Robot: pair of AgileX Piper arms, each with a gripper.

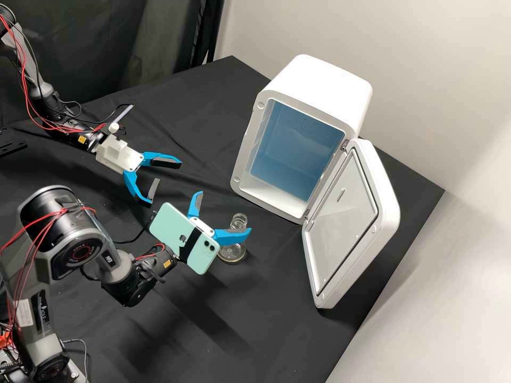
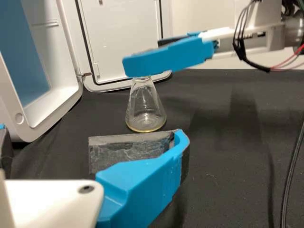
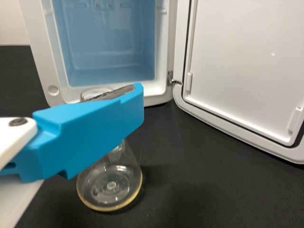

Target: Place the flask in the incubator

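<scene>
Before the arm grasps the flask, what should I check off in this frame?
1. Incubator door open: ok.
2. Flask upright on bench: ok.
3. Right gripper open at the flask: ok.
4. Flask neck between its fingers: cannot tell; one finger crosses the neck in both wrist views.
5. Left gripper apart from flask: ok; it is open.
</scene>
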